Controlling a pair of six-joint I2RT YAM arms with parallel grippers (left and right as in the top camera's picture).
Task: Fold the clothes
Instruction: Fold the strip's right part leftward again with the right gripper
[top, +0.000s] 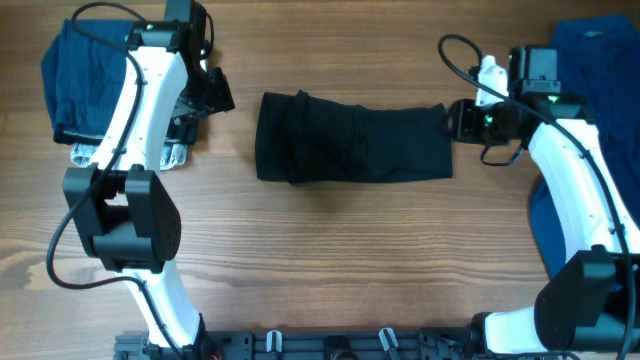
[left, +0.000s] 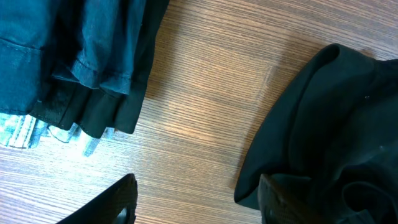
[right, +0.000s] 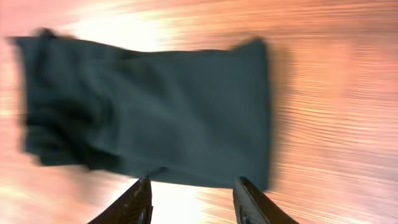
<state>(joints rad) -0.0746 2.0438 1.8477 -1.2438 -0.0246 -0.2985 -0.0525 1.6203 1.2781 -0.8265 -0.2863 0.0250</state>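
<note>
The black garment (top: 350, 138) lies folded into a long band across the middle of the table. My right gripper (top: 452, 122) hovers at its right end. In the right wrist view my right gripper (right: 193, 200) stands open, the cloth's (right: 155, 112) near edge lies just past the tips, and only bare wood shows between them. My left gripper (top: 215, 95) is a little left of the garment's left end. In the left wrist view my left gripper (left: 199, 200) is open over wood, and its right finger (left: 277, 199) is beside the black cloth (left: 336, 124).
A stack of folded dark blue clothes (top: 80, 80) sits at the far left, also seen from the left wrist (left: 74, 50), with a pale patterned piece (top: 85, 155) under it. Bright blue fabric (top: 590, 50) lies along the right edge under the right arm.
</note>
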